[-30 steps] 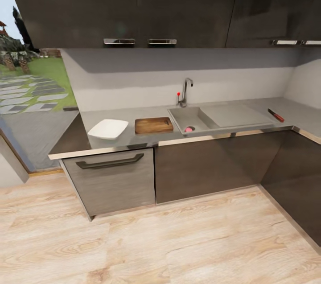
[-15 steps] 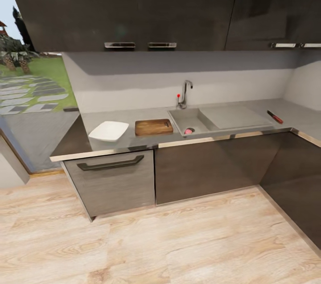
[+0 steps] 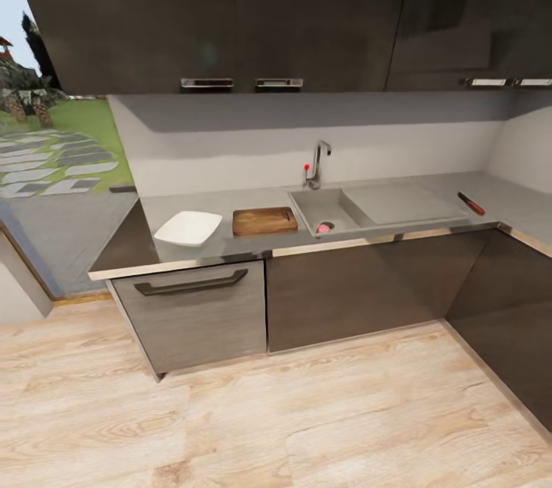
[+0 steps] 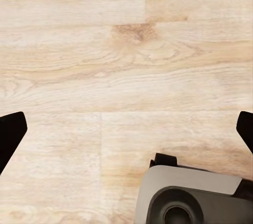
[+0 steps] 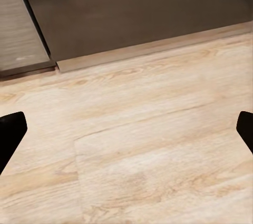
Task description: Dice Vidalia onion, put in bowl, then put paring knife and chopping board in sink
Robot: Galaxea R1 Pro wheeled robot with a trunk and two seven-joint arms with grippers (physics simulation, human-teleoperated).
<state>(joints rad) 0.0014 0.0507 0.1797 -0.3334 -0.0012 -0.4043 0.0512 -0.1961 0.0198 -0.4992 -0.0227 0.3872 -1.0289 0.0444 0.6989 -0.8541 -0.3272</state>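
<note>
The grey countertop (image 3: 429,189) runs across the head view over dark cabinets. On it lie the white square bowl (image 3: 188,228) at the left and the brown chopping board (image 3: 264,221) beside it. Right of the board is the grey sink (image 3: 307,206), with the pinkish onion (image 3: 324,227) at its near edge and the chrome faucet (image 3: 317,161) behind. The red-handled paring knife (image 3: 471,203) lies far right on the counter. My left gripper (image 4: 126,129) hangs open over the wooden floor. My right gripper (image 5: 126,129) is also open, over the floor near the cabinet base.
Pale wood floor (image 3: 291,419) lies between me and the cabinets. A drawer with a long dark handle (image 3: 190,283) sits under the bowl. The counter turns a corner at the right (image 3: 529,220). Part of my grey base (image 4: 190,197) appears in the left wrist view. An opening to a garden (image 3: 54,143) is at the left.
The whole head view has shifted slightly: counter and cabinets sit a little lower in the picture, so the camera has moved. The things on the counter lie as before.
</note>
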